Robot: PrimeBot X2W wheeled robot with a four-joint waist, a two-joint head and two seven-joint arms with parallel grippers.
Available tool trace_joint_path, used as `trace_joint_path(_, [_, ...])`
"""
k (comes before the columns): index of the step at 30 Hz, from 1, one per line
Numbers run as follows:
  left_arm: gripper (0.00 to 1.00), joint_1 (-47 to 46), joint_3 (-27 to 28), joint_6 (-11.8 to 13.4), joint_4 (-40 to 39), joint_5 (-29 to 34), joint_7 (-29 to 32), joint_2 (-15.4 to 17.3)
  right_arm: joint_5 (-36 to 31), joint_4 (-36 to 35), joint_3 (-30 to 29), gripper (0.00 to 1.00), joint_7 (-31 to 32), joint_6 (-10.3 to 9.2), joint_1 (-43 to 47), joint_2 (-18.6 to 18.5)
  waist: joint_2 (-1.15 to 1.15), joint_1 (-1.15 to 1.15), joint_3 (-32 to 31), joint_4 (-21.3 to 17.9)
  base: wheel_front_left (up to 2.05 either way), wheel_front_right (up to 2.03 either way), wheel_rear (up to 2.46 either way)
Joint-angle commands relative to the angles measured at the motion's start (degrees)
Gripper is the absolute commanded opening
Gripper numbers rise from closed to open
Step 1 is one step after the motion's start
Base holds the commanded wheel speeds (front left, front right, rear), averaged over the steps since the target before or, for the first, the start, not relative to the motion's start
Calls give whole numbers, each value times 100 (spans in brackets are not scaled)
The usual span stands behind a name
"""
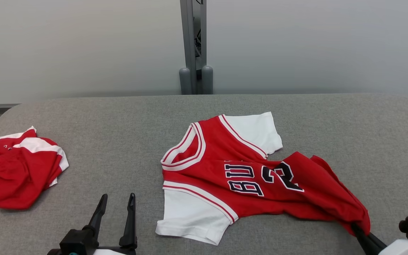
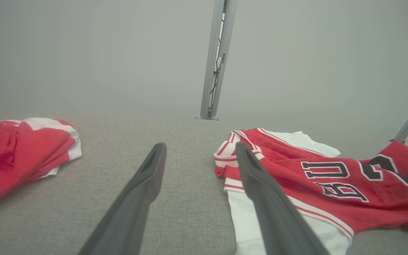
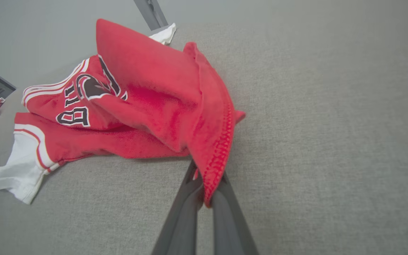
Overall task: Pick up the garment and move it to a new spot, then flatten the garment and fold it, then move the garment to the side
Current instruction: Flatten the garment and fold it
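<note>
On the grey worktop [image 1: 119,117], centre to right: the garment [image 1: 246,177], a red jersey with white sleeves, lies chest print up. It is not flat.

- Long axis: runs from the collar [image 1: 186,152] near mid-worktop down to the hem at the robot's near right. Sleeves stick out across that axis, one far [image 1: 257,132], one near [image 1: 190,216].
- Right jaws: closed on a red hem corner [image 3: 213,170], with cloth pinched between the two fingers [image 3: 186,212]. The cloth rises in a tented fold from that grip, so the hem end looks raised off the surface, while the collar end rests on it.
- Left jaws: wide apart, holding nothing, fingers [image 2: 140,191] above bare worktop. In the head view the near sleeve is just to their right, not touching.
- My read: flattening depends on a pull along that collar-to-hem line. The right arm already holds one end, and the left arm is the nearer one for the collar and sleeve end.
- A second red-and-white bundle [image 1: 16,170] sits well apart at far left.
</note>
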Motion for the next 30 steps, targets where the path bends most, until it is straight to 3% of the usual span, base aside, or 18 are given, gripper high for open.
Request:
trace_joint_path(1, [100,-13,25,-44,11,56,-5,23,261,-234,79,0,150,-2,186,-170,0,0,-16,22,0,0,0])
trace_joint_path(6, [100,49,88,-71,29,84,-5,25,1208,-1219,325,0,482,-1,620,-388,0,0,-39,39,0,0,0])
trace_joint_path(10, [100,92,123,-65,36,73,-5,22,2210,-2573,392,0,695,-1,935,-686,0,0,-81,-22,0,0,0])
trace_joint_path(16, [100,16,67,-85,56,97,-5,24,2931,-3906,252,0,639,-1,810,-864,0,0,-148,-49,0,0,0])
trace_joint_path(19, [100,-13,63,-88,46,95,-5,24,3192,-4219,140,0,505,-1,731,-861,0,0,-150,-31,0,0,0])
trace_joint_path(23, [100,-36,57,-99,55,78,-5,24,2911,-3712,-30,0,267,-1,490,-929,0,0,-126,8,0,0,0])
trace_joint_path(30, [100,-122,-48,-101,101,27,-5,24,2658,-1404,-316,0,-254,-1,-365,-294,0,0,-72,142,0,0,0])
